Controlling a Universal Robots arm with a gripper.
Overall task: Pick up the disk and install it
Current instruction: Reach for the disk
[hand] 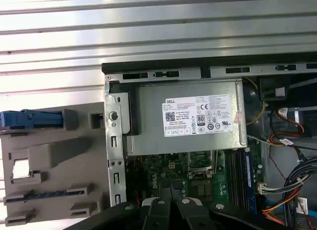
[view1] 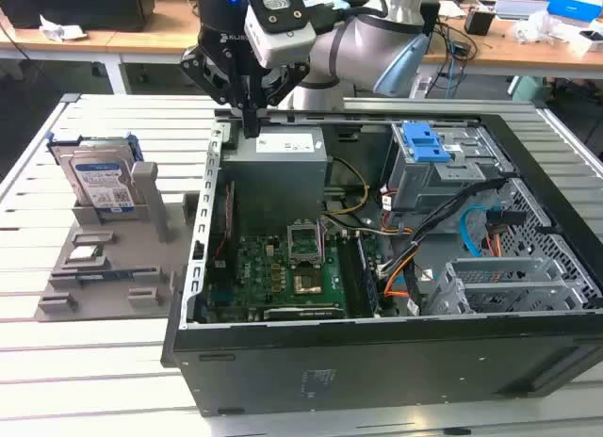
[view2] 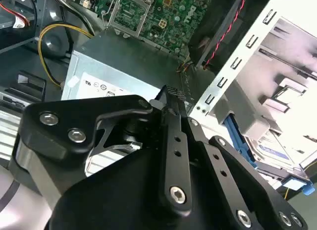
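Observation:
The disk, silver with a blue-and-white label and a blue frame, stands upright in a slot of the grey holder on the exterior view's left, outside the computer case. In the second wrist view the disk leans in the same holder, and the first wrist view catches its blue edge. My gripper hangs over the back corner of the case, just above the grey power supply, well apart from the disk. Its black fingers are pressed together with nothing between them.
The open computer case lies on a slatted metal table. Inside are the green motherboard, loose cables, a blue latch plate on a grey cage and a perforated metal drive bay.

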